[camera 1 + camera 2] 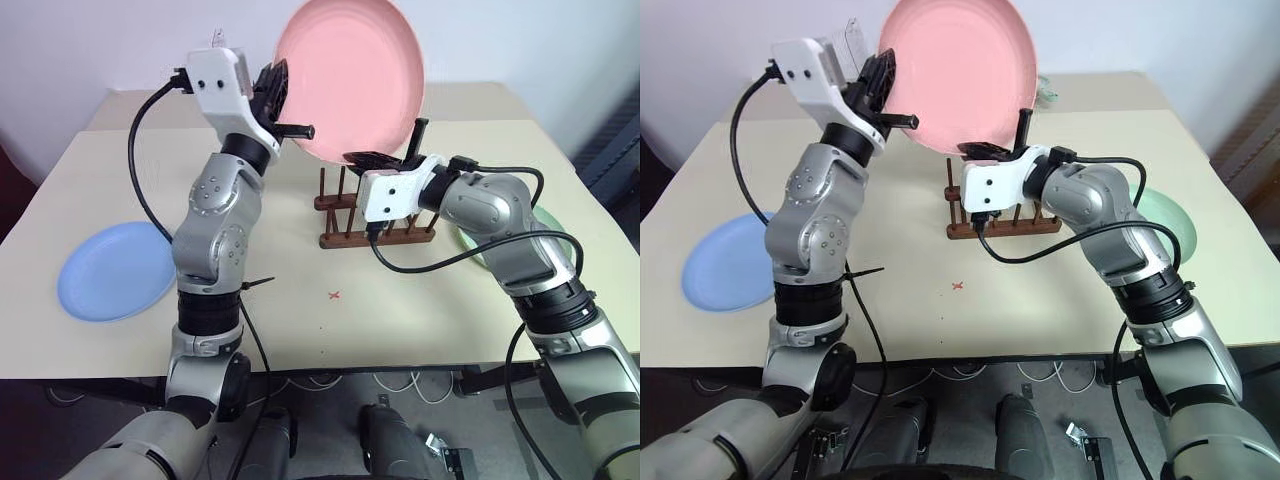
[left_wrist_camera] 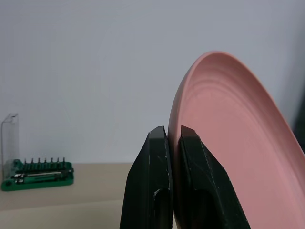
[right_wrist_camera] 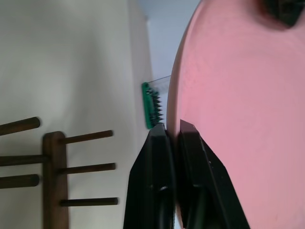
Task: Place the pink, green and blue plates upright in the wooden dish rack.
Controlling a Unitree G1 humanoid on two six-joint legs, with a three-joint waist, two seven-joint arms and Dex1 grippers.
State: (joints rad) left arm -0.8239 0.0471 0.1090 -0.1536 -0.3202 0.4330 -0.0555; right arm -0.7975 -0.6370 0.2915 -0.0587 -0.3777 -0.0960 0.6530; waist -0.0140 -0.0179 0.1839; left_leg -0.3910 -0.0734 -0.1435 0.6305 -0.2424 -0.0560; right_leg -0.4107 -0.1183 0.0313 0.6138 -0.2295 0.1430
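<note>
The pink plate (image 1: 350, 75) is held upright in the air above the wooden dish rack (image 1: 340, 238), its face toward me. My left gripper (image 2: 174, 133) is shut on the plate's left rim, with one finger on each side. Seen in the right wrist view, my right gripper (image 3: 174, 131) is shut on the plate's lower rim, just above the rack's pegs. The blue plate (image 1: 115, 270) lies flat on the table at the left. Right of the rack, the green plate (image 1: 1165, 225) lies flat, partly hidden behind my right arm.
A green screwdriver-bit case (image 2: 38, 171) with a clear lid stands at the back of the table (image 1: 420, 310). A small red cross (image 1: 334, 295) is marked on the table in front of the rack. A pale wall rises behind the table.
</note>
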